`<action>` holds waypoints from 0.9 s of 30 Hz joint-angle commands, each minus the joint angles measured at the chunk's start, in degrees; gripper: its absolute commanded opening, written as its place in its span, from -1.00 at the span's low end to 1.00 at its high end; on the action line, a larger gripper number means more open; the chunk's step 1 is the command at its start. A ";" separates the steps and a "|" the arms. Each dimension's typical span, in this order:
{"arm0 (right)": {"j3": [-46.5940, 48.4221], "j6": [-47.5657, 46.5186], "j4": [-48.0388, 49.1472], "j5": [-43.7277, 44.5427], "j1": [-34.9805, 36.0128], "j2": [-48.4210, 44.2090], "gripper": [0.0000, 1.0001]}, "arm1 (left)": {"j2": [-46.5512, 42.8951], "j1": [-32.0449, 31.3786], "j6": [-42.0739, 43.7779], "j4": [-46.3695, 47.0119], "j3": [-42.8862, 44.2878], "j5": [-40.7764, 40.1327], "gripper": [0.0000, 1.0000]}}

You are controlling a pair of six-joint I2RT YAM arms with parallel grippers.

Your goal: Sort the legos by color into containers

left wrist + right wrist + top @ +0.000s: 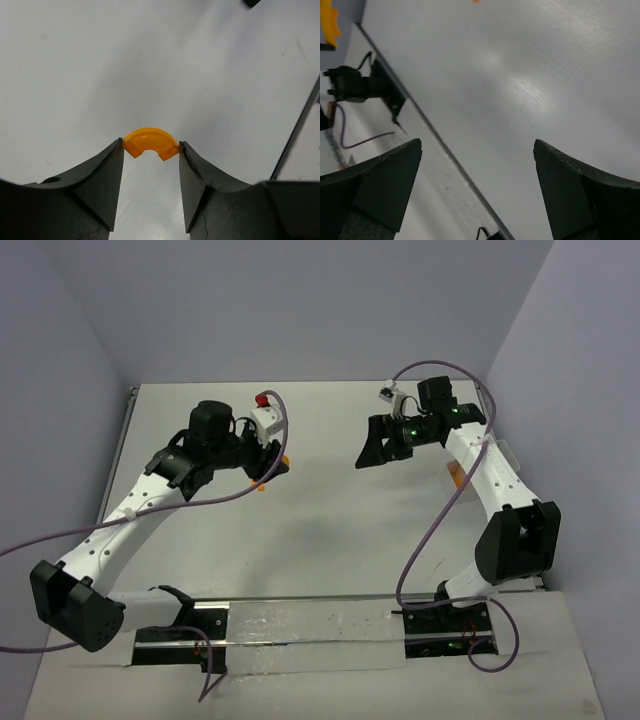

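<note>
An orange arch-shaped lego (148,138) is pinched by its two ends between the tips of my left gripper (150,143), which is shut on it above the white table. In the top view that gripper (276,464) is at the table's back left, with orange showing at its tip. A second small orange bit (258,483) shows just below it; whether it lies on the table I cannot tell. My right gripper (477,145) is open with only bare table between its fingers, and it hangs at the back right (364,453). A container shows at the right, partly hidden by my right arm.
A purple cable with a red cap (265,398) runs over the left arm. A metal strip (310,625) lines the near edge between the arm bases. In the right wrist view, a yellow shape (329,22) sits in the top-left corner, too cropped to identify.
</note>
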 commanded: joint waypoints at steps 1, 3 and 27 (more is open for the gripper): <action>0.87 5.02 6.17 -12.48 2.88 -1.36 0.99 | 1.06 -2.83 -2.63 2.11 2.96 6.41 -0.28; 1.61 7.77 7.43 -13.01 4.00 -0.86 0.99 | 1.29 -4.29 -2.69 2.32 3.63 6.01 -0.28; 2.61 10.94 8.33 -20.22 12.94 5.22 0.48 | 5.28 -17.01 2.30 0.22 8.41 -2.51 -0.36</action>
